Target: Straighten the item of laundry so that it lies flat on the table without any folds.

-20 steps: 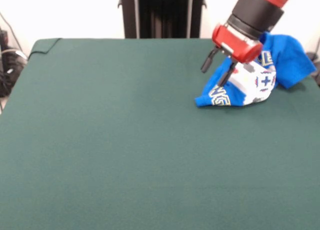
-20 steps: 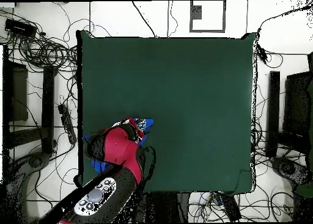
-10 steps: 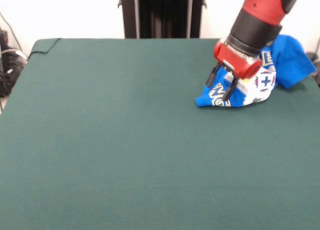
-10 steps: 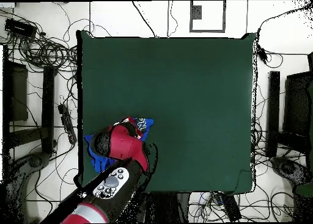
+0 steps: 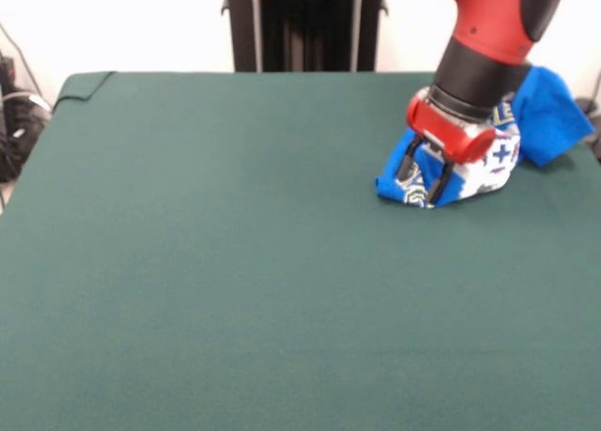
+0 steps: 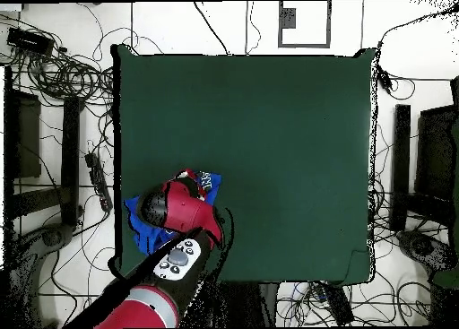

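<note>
Step in hand, as judged: grasping the crumpled T-shirt (image 5: 488, 154) for unfolding. The shirt sits bunched near one edge of the tabletop (image 5: 235, 262), print side partly showing, one blue part draped toward the rim. The gripper (image 5: 424, 179) is down on the near end of the heap; its fingers (image 5: 439, 184) stand spread, straddling a fold of cloth, not visibly closed on it. Next move likely calls for closing on that fold, then drawing it toward the open tabletop. No containers present.

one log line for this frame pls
arm: down over shirt | gripper: open, fingers astride fold | T-shirt: bunched, at table edge | flat: no
</note>
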